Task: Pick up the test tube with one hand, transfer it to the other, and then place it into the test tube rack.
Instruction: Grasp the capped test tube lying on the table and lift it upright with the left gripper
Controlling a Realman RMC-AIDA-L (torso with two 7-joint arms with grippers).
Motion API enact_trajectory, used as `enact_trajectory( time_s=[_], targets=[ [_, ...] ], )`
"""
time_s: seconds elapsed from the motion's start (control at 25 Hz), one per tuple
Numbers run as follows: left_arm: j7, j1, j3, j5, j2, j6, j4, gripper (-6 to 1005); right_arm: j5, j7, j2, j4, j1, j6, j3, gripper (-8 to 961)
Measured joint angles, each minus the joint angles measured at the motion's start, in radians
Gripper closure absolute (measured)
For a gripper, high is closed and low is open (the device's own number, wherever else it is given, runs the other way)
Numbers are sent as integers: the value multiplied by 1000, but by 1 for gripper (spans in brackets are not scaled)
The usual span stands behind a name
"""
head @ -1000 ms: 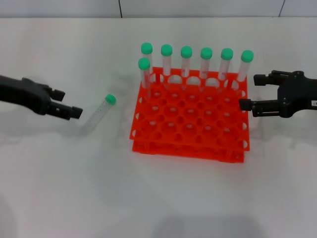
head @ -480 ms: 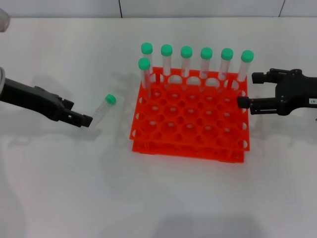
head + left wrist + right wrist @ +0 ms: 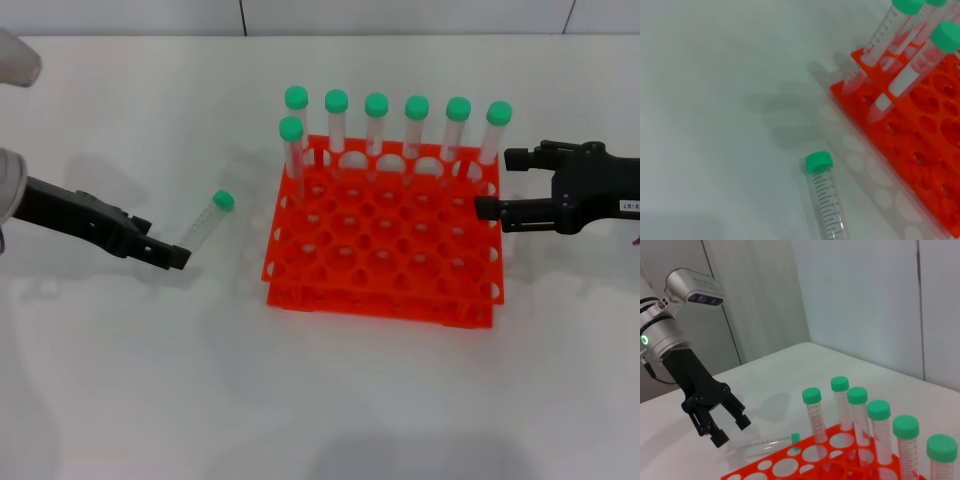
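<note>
Green-capped test tube (image 3: 205, 222) lies flat, left of orange rack (image 3: 383, 240).

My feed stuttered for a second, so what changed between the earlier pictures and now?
The left end effector moved in toward the lying test tube and now sits at its lower end, fingers open, not yet gripping it. The right end effector edged slightly toward the test tube rack, still open. The test tube on the table, the rack and its seven standing tubes stayed put.
</note>
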Motion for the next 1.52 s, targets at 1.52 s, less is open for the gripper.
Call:
enact_trajectory(
  time_s=[1.52],
  targets=[
    [-63, -65, 73, 86, -2, -48, -51, 288, 3, -1, 2, 19, 12, 14, 0, 102]
  ],
)
